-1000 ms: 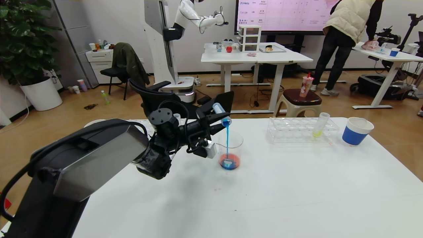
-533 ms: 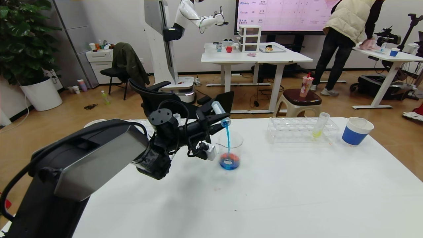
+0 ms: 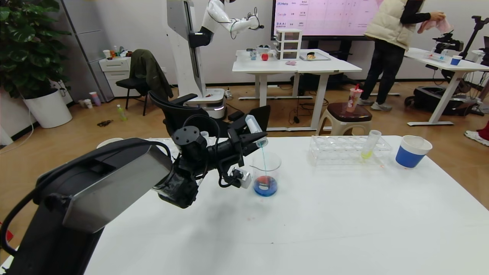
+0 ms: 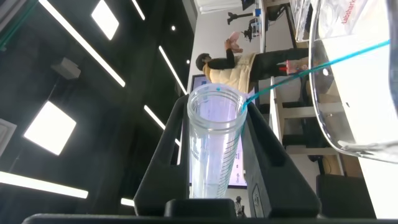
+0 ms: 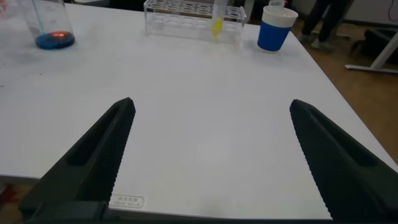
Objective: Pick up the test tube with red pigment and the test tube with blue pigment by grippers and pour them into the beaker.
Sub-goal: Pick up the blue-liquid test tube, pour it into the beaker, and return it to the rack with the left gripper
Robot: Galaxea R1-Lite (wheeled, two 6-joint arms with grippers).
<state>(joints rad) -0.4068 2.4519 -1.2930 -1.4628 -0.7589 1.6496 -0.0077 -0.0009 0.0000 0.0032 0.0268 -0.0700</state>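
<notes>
My left gripper (image 3: pixel 250 138) is shut on the test tube with blue pigment (image 3: pixel 253 126) and holds it tipped mouth-down over the beaker (image 3: pixel 266 168). A thin blue stream runs from the tube's mouth into the beaker, which holds red and blue liquid at its bottom. In the left wrist view the tube (image 4: pixel 214 149) sits between my left gripper's (image 4: pixel 216 109) black fingers and looks almost drained, with the beaker's rim (image 4: pixel 348 93) beside it. My right gripper (image 5: pixel 212 104) is open and empty, low over bare table. The test tube with red pigment is out of view.
A clear tube rack (image 3: pixel 336 151) holding a tube of yellow-green liquid (image 3: pixel 369 146) stands at the back right, with a blue-banded paper cup (image 3: pixel 412 151) beside it. Both also show in the right wrist view, the rack (image 5: pixel 186 15) and the cup (image 5: pixel 275 28).
The blue stream has thinned to a fine thread and the tube has almost emptied. My left gripper has rolled a little further over; the blue in the beaker has risen.
</notes>
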